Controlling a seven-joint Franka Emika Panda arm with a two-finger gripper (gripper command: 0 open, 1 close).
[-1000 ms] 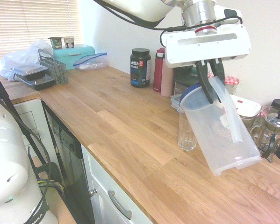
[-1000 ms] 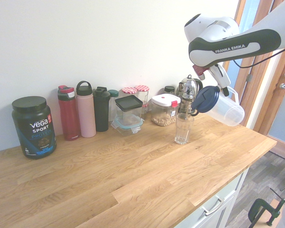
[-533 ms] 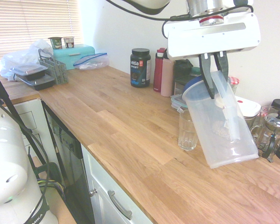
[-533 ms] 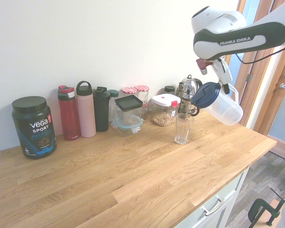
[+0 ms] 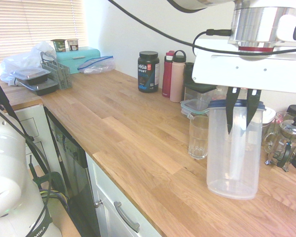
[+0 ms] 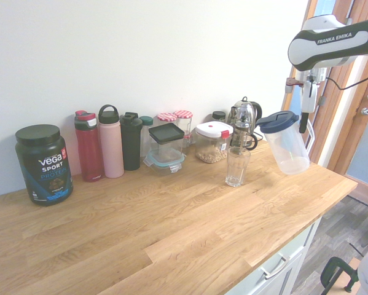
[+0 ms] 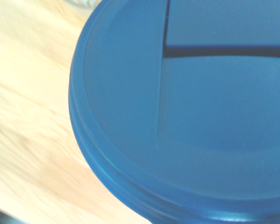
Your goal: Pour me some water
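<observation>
Jug (image 5: pixel 234 148) is pinched by gripper (image 5: pixel 240 118); glass (image 5: pixel 198 137) beside it could be knocked during set-down.

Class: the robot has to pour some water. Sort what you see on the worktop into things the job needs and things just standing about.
Needed:
- gripper, shut on the pitcher's handle
- clear pitcher with blue lid
- drinking glass

Standing about:
- black Vega tub
- red bottle
- pink bottle
- coffee press
- teal box
</observation>
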